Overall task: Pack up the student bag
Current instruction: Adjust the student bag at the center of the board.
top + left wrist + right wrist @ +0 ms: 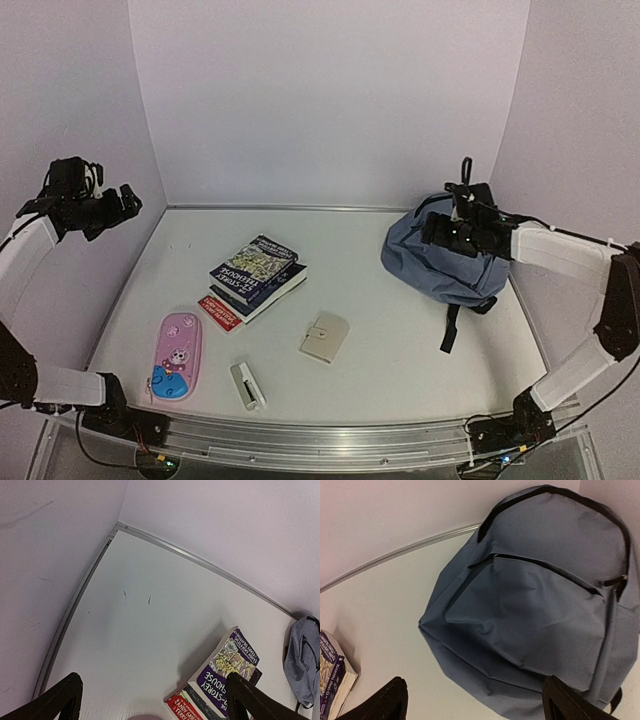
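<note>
Backpack, slate-blue soft fabric, black zip trim and straps, slumped on desk by far right corner, directly beneath right tool, jaws wide, nothing held.

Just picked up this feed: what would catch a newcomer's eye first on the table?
The slate-blue student bag lies slumped at the far right of the table, with the right gripper open over it. Next come a stack of books mid-table and a pink pencil case near the front left, both outside the bag. The left gripper hangs open, raised at the far left.
</note>
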Robot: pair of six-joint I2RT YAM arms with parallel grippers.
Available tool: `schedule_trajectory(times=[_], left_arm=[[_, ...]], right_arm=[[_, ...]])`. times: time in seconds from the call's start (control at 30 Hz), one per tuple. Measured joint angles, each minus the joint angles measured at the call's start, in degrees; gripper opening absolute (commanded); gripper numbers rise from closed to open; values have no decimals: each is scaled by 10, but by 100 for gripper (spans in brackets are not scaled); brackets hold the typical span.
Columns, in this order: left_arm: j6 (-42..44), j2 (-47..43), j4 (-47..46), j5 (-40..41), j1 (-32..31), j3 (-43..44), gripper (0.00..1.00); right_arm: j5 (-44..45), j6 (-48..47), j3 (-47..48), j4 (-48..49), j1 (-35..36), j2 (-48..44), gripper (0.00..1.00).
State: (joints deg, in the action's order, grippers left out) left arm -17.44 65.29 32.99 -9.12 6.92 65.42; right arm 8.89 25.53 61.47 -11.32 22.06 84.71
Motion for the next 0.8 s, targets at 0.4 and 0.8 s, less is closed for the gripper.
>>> schedule_trajectory(times=[0.4, 0.8], left_arm=[[-5, 12, -1, -40, 0, -32, 100], [-5, 36, 0, -57, 0, -32, 100]], right_arm=[[65, -40, 216, -33, 75, 267, 82], [142, -114, 282, -62, 77, 376, 37]])
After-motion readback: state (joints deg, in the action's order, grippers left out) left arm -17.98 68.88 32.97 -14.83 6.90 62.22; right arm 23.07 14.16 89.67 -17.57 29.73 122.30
